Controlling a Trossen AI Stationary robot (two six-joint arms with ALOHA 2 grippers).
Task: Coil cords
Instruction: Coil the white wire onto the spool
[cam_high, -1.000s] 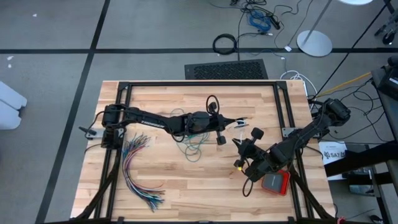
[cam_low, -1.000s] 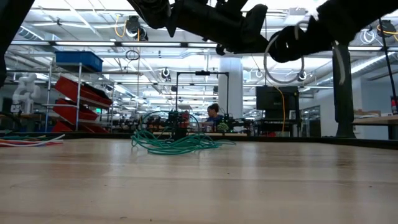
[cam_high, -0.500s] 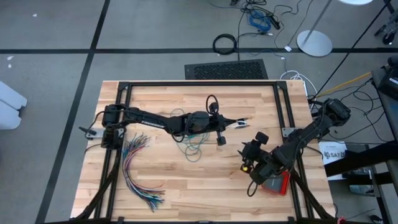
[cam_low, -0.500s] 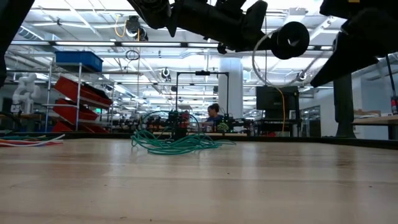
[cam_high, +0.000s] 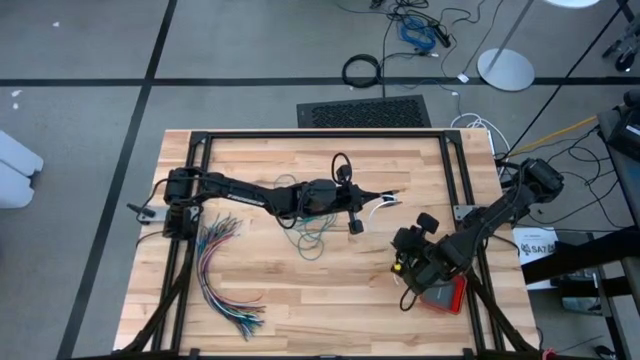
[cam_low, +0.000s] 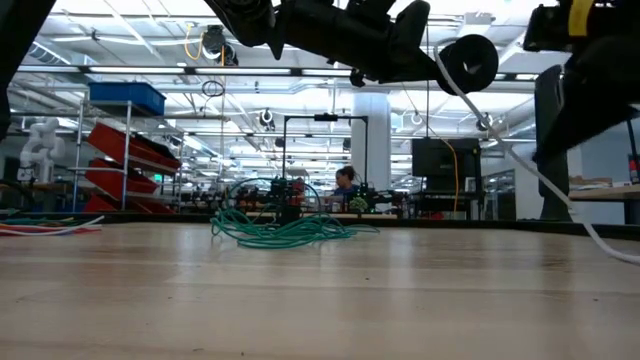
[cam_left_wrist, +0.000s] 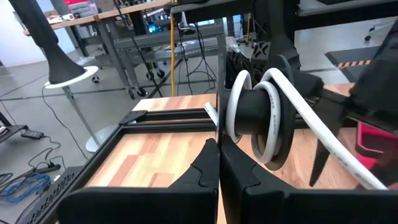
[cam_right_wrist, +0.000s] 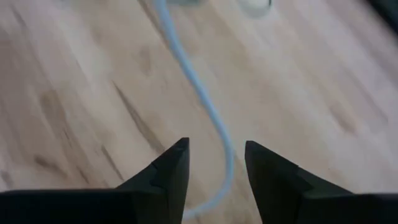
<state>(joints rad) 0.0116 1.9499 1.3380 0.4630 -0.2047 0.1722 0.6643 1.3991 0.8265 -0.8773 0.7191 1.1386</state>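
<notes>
While parted, right fingers (cam_right_wrist: 214, 177) straddle white cord (cam_right_wrist: 199, 93).

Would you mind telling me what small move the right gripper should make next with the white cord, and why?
Probably lower and close on the white cord again. The right gripper hangs open above the table with the cord's free end lying loose between its fingers, ungripped. The left gripper is shut, with white turns wound around the dark spool beside it, so another wrap seems to need a fresh hold.
</notes>
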